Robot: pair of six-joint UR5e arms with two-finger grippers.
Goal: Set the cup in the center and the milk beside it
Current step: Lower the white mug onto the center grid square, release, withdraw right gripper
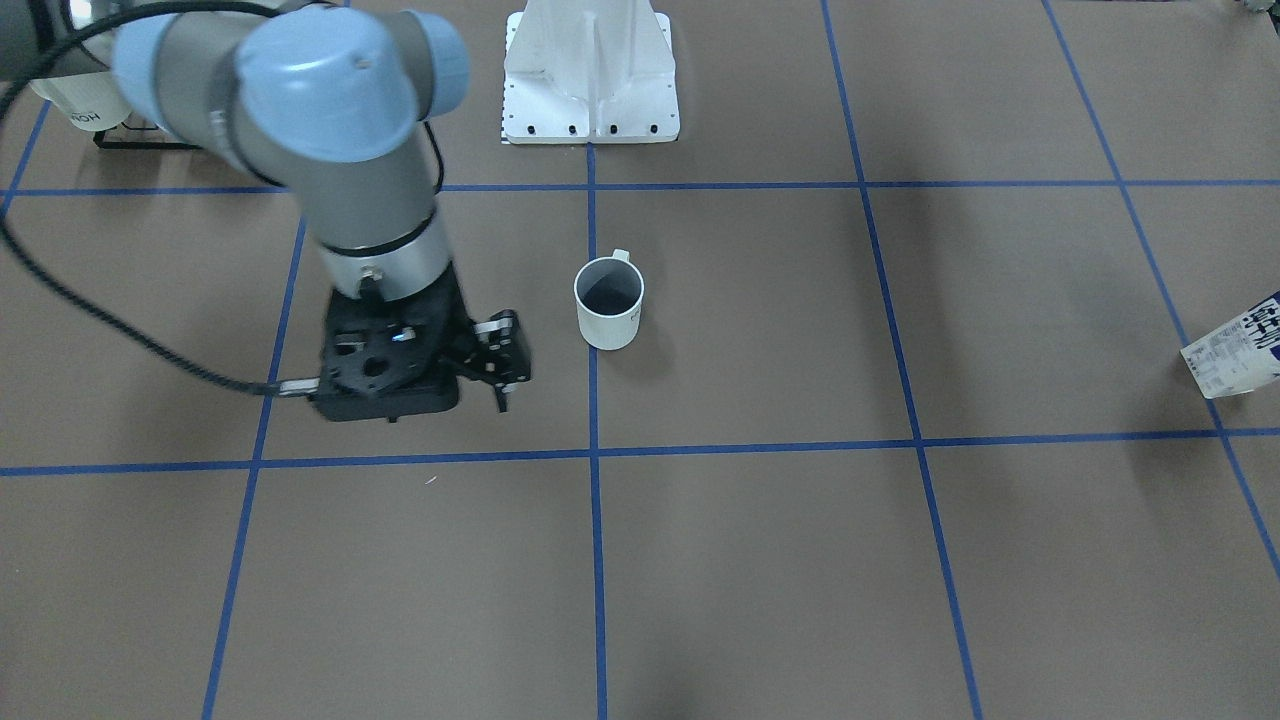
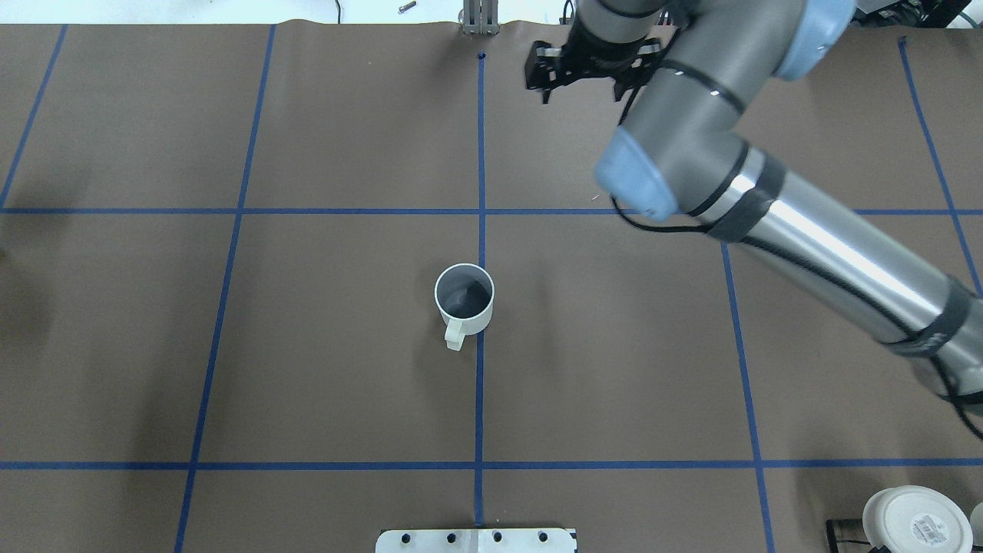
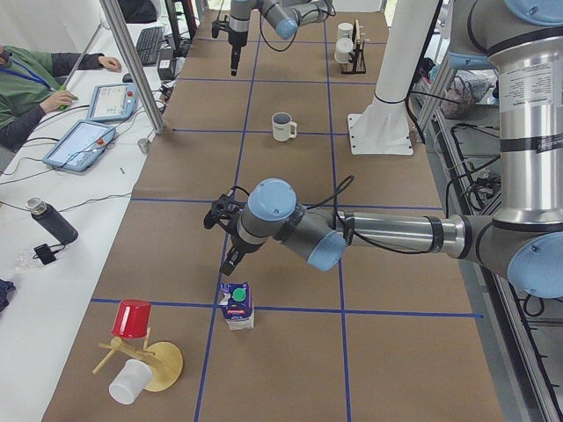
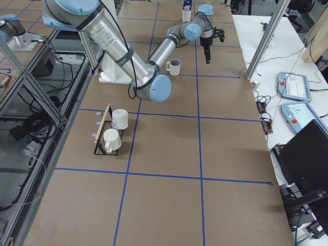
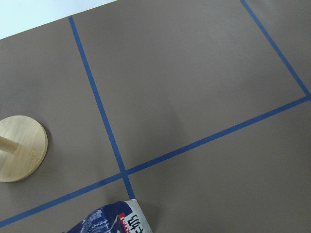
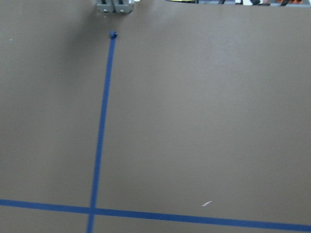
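Farthest to the left of the cup is a wooden stand, and just inside it the milk stands upright on the counter, well apart from the cup; bringing it over is the part not yet done. The left claw hangs close above the milk's top in the side view; whether it is spread or closed I cannot tell. Its wrist camera catches only a corner of the milk at the bottom edge, so the claw looks offset rather than squarely over it.

That offset is the first risk. The milk is tall and narrow, so a descent that lands on one sloped face, or one finger touching first, could tip it or shove it toward the stand; a grip on the slanted top could also slip on the way to the cup.

The cup sits upright on the blue tape line at the center, handle toward the robot. The second risk is a sideways arrival that nudges the cup off the line or clips the handle; setting the milk down from above, just beside the cup and not touching it, looks safer.

To the right of the cup and beyond it, the right claw hovers spread wide with nothing in it. Its long forearm spans the counter on that side, so placing the milk to the cup's right could bring the two arms together.
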